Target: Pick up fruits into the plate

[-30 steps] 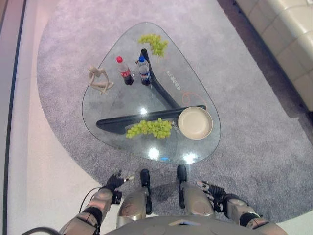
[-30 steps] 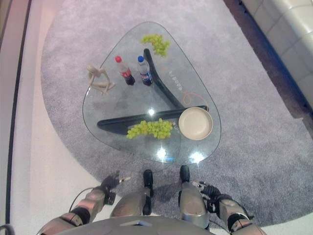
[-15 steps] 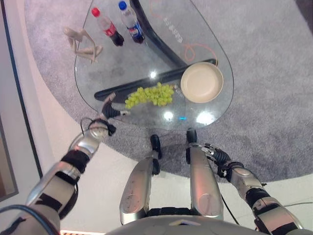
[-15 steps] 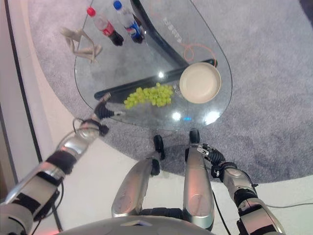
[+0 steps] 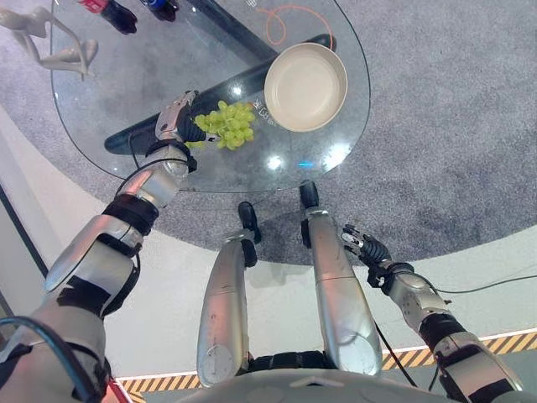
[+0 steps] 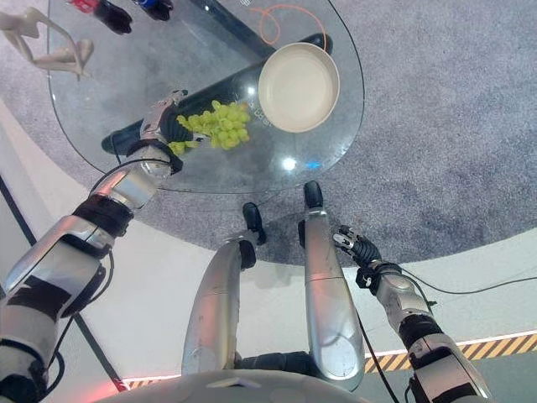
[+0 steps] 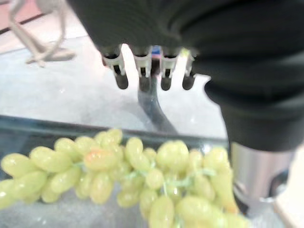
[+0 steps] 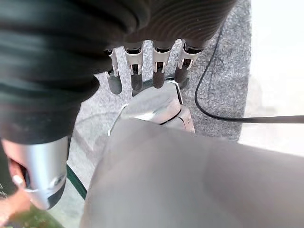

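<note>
A bunch of green grapes (image 5: 226, 126) lies on the glass table (image 5: 151, 67), just left of an empty cream plate (image 5: 304, 86). My left hand (image 5: 174, 124) hovers over the table at the bunch's left end, fingers (image 7: 141, 71) straight and open. The grapes (image 7: 142, 180) lie close under them in the left wrist view, and I cannot tell if the hand touches them. My right hand (image 5: 361, 248) hangs low beside my right leg, away from the table, its fingers (image 8: 142, 71) straight and holding nothing.
A white figurine (image 5: 50, 38) stands at the table's far left. Two bottles (image 5: 117, 13) show at the top edge. An orange cord loop (image 5: 289, 17) lies beyond the plate. A dark table base (image 5: 243, 34) runs under the glass. Grey carpet (image 5: 436, 126) surrounds the table.
The camera has tipped down and nearer the table. My left hand has reached from the table's near-left edge across to the grape bunch. The right hand stays low by the leg.
</note>
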Controlling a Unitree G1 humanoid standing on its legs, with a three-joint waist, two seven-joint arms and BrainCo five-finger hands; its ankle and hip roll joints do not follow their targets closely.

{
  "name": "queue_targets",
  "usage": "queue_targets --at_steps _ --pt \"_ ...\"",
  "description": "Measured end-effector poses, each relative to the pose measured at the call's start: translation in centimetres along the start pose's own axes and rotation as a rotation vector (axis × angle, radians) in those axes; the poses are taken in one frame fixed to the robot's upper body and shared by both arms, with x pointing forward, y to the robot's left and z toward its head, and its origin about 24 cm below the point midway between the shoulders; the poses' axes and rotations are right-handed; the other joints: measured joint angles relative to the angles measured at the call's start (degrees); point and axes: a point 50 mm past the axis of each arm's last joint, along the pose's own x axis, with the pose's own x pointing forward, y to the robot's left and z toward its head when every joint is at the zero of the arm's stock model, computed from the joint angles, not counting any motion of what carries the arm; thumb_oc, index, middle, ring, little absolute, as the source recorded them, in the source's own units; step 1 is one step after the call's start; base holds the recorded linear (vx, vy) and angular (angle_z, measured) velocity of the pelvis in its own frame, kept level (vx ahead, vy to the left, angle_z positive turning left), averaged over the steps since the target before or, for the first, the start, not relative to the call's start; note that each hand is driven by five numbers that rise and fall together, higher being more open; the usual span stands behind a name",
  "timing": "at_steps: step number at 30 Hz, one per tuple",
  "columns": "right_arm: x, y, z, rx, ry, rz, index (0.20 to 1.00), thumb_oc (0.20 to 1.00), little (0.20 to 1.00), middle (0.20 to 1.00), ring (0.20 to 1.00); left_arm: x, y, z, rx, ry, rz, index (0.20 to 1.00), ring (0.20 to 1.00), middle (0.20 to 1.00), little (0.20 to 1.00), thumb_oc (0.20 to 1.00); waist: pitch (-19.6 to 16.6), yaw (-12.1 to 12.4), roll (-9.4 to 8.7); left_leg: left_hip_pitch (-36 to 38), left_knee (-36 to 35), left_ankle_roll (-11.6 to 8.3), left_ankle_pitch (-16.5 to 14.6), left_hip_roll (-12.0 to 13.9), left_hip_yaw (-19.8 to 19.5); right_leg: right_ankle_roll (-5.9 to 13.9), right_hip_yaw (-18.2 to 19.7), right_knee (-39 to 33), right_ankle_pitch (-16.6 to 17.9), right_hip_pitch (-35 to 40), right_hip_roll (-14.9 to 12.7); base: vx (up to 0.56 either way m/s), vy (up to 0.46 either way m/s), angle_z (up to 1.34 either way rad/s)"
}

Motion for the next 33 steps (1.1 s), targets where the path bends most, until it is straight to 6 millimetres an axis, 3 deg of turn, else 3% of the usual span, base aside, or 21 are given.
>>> queue_targets --at_steps 8,14,22,33 --pt "0.0 1.2 1.0 0.064 -0.089 0.05 1.0 1.0 1.0 1.0 1.0 0.6 0.4 -0.9 0.101 0.08 -0.008 1.0 1.0 1.0 1.0 1.0 0.44 -0.86 -1.84 -4.85 4.06 0.14 -1.47 -0.05 -1.17 0.24 0.14 1.94 0.15 -4.02 0.61 0.01 -0.014 -0.03" --pt "0.0 2.1 0.0 0.111 -0.09 0.08 1.0 1.0 1.0 1.0 1.0 0.9 1.1 -2.0 0.151 0.147 0.01 1.0 1.0 1.0 1.0 1.0 0.42 -1.91 -2.93 -6.35 6.14 0.43 -3.01 -0.07 -1.31 0.24 0.27 1.95 0.14 -4.54 0.75 0.03 0.011 -0.03" --pt "-0.2 2.1 -0.3 0.133 -0.092 0.093 1.0 1.0 1.0 1.0 1.0 0.8 1.8 -3.2 0.175 0.196 0.048 1.0 1.0 1.0 1.0 1.0 0.42 -1.67 -3.02 -7.53 7.39 0.79 -3.43 -0.18 -1.21 0.28 0.37 2.04 0.16 -5.18 0.59 0.01 0.031 0.0" --pt "-0.3 2.0 -0.4 0.157 -0.094 0.089 1.0 1.0 1.0 1.0 1.0 -0.3 1.8 -6.8 0.304 0.329 0.047 1.0 1.0 1.0 1.0 1.0 0.43 -1.06 -3.12 -8.5 8.55 0.98 -3.55 -0.22 -1.73 0.27 0.02 2.58 0.16 -5.5 0.51 0.0 0.045 0.01"
